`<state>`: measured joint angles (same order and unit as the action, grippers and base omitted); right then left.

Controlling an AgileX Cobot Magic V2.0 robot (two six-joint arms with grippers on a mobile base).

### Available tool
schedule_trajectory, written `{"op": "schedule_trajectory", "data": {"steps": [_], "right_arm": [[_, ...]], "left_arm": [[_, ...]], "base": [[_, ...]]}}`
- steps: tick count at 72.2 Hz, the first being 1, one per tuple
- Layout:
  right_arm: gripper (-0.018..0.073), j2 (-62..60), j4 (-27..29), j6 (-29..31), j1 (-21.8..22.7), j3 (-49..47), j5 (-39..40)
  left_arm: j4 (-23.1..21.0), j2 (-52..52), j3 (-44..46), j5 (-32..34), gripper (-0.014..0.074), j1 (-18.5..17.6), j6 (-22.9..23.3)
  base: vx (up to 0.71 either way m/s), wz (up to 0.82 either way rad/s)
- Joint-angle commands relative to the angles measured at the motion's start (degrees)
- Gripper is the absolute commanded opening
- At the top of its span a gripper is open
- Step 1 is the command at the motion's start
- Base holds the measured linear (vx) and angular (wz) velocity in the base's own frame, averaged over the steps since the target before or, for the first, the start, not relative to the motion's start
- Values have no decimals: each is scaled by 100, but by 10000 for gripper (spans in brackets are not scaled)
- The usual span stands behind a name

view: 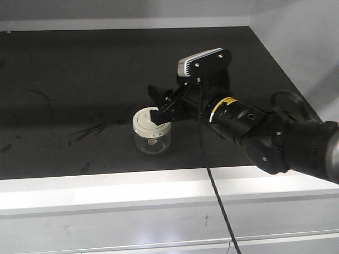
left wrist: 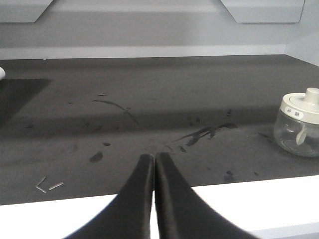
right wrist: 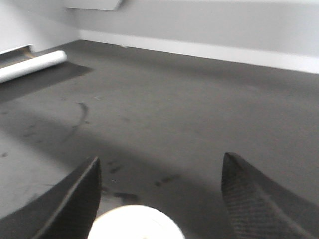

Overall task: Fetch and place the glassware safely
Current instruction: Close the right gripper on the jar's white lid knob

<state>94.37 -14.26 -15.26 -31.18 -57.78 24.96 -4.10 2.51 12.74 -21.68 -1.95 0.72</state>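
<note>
The glassware, a squat clear glass jar (view: pixel 152 133) with a cream-white lid, stands on the dark mat (view: pixel 79 79) near its front middle. It also shows in the left wrist view (left wrist: pixel 299 128) at the right edge, knob on top. In the right wrist view only the lid's far edge (right wrist: pixel 137 224) shows at the bottom, between the fingers. My right gripper (view: pixel 159 106) is open and hovers just above the lid, one finger on each side (right wrist: pixel 162 164). My left gripper (left wrist: pixel 153 158) is shut and empty, low over the mat's front edge, well left of the jar.
A white ledge (view: pixel 132 190) runs along the mat's front edge. White walls close the back and right side. A white roll (right wrist: pixel 30 65) lies at the far left of the mat. Dark smudges (left wrist: pixel 207 133) mark the mat left of the jar.
</note>
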Motion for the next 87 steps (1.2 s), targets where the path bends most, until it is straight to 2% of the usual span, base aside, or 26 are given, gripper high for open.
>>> {"op": "schedule_trajectory", "data": {"steps": [1, 13, 24, 55, 61, 67, 81, 87], "right_arm": [[499, -27, -488, -434, 0, -258, 701], [499, 303, -925, -846, 0, -263, 1100], [499, 469, -1181, -933, 0, -263, 1158], [483, 1169, -1083, -905, 11, -263, 1541], [428, 1177, -990, -905, 11, -263, 1522], [330, 1177, -996, -905, 11, -263, 1543], [-15, 1164, -996, -905, 11, -226, 1529], [-10, 1063, -996, -905, 11, -226, 1525]], "left_arm": [[-56, 69, 131, 407, -7, -7, 41], [-56, 69, 131, 407, -7, -7, 41], [-56, 69, 131, 407, -7, -7, 41], [-56, 69, 131, 407, -7, -7, 41], [-56, 69, 131, 407, -7, -7, 41], [-56, 69, 131, 407, -7, -7, 41], [-56, 69, 131, 407, -7, -7, 41], [-56, 69, 131, 407, -7, -7, 41]], "base": [[0, 0], [0, 0], [0, 0], [0, 0], [0, 0], [0, 0], [0, 0], [0, 0]]}}
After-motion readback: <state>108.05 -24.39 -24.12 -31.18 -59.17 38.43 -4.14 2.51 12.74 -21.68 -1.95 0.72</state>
